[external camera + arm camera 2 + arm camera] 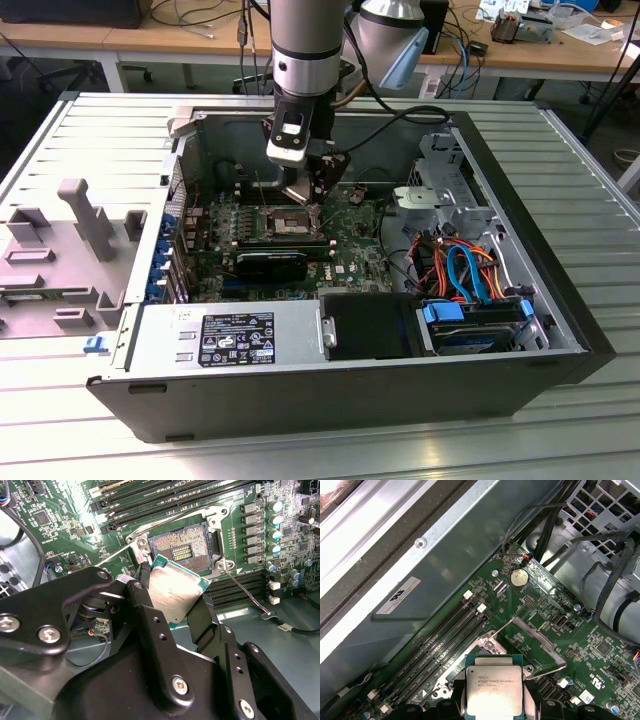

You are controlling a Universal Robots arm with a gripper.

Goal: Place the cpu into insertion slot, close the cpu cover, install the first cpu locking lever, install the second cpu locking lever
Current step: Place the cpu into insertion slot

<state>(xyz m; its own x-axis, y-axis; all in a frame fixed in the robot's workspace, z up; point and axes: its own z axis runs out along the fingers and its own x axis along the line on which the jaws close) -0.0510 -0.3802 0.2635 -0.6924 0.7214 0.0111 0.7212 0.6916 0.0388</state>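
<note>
One cpu (pixel 175 592), metal top towards the camera in both wrist views, is clamped by opposite edges between two black fingers (pixel 150 625). One insertion slot (pixel 182 547) lies open in the green motherboard (pixel 235 505), just beyond the chip's far edge. The chip is near the slot but apart from it, not yet seated. One cpu cover (pixel 540 641) stands raised beside the slot. In the exterior view, one arm (pixel 305 40) hangs over the socket.
</note>
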